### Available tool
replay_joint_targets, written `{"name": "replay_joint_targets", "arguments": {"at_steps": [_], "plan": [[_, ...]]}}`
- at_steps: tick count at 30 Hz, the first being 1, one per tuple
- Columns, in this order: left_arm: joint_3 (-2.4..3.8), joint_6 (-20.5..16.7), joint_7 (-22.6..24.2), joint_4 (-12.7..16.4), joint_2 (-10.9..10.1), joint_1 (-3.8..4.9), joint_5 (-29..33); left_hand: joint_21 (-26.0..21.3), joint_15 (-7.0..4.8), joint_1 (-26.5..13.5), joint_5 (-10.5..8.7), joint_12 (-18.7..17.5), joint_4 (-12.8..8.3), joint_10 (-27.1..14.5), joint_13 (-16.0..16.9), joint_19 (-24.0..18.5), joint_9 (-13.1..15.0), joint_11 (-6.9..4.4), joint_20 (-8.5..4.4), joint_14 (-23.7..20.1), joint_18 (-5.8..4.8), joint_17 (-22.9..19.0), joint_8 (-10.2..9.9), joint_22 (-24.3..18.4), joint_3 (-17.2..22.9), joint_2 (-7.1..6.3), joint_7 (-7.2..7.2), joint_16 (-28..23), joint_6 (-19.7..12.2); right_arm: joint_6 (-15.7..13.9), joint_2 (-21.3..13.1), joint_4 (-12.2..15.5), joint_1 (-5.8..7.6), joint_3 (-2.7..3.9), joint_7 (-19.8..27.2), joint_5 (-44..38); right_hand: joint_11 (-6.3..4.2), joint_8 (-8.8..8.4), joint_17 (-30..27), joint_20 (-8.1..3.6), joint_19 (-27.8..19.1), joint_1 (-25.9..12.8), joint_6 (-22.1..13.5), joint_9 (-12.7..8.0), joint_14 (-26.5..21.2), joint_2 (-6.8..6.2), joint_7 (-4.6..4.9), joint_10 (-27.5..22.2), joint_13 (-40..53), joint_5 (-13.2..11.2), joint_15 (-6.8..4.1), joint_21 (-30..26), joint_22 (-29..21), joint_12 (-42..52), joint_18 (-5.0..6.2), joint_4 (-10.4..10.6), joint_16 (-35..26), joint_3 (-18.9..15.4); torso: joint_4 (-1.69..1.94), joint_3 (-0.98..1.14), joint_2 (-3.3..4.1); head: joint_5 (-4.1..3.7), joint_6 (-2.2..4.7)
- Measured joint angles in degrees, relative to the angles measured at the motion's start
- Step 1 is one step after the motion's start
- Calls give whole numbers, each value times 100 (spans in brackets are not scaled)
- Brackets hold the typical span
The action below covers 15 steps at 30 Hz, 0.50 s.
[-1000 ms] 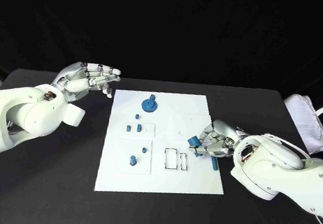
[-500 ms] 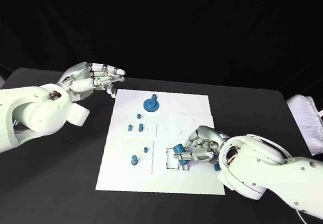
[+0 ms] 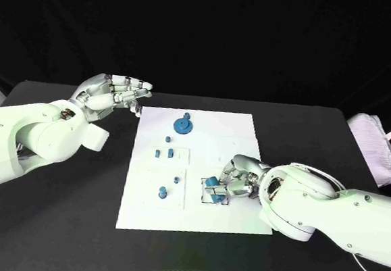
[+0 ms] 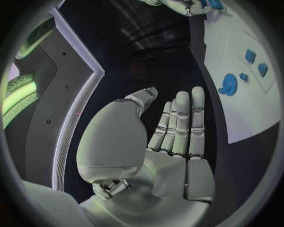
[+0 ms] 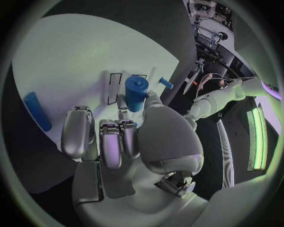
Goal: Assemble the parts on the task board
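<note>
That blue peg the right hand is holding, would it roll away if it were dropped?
Probably. The peg looks round like a cylinder, so on its side it would likely roll across the flat board. It looks rigid and small, so probably light. The right hand pinches it by fingertips alone.

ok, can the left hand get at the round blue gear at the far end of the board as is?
Probably yes: the left hand is empty and beside the board's far corner, nothing between it and the gear.

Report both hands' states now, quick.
Left hand: open, holding nothing, raised beside the task board.
Right hand: holding a blue part over the task board's rectangular slots.
</note>
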Motion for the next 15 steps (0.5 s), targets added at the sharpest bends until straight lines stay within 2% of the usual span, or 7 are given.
{"name": "replay_joint_targets", "arguments": {"at_steps": [7, 11, 15], "plan": [[-2, -1, 0, 8, -18, 0, 0, 0, 0, 0, 0, 0, 0, 0, 0, 0, 0, 0, 0, 0, 0, 0, 28, 0, 0, 0, 0, 0, 0, -68, 51, -19, -22, 1, -32, -187, 1, 73, -1, 0, 0, -21, 1, 34, 0, -8, 0, 0, 0, -31, 0, 0, -1, 0, 0, 0, 0, 0, 6, -3, 4, 16, -8], [0, -1, 0, 12, -30, 0, 0, 0, 0, 0, 0, 0, 0, 0, 0, 0, 0, 0, 0, 0, 0, 0, 28, 0, 0, 0, 0, 0, 0, -126, 63, -30, -31, 1, -39, -282, -15, 97, -1, 0, 0, -130, 16, 54, 0, 27, -1, 16, 0, -263, 0, 0, -1, 0, 0, 3, 0, -114, 7, -3, 5, 30, -9], [0, -1, -1, 20, -42, 0, 0, 0, 0, 0, 0, 0, 0, 0, 1, 0, 0, 0, 0, 0, 0, 1, 28, 0, 0, 0, 0, 0, 0, -160, 77, -45, -34, 0, -40, -375, -40, 140, -1, 0, 0, -462, 204, 80, 1, 61, -141, 44, 0, -496, 0, 0, -1, 0, 0, 6, 0, -348, 4, -3, 5, 40, -15]]}}
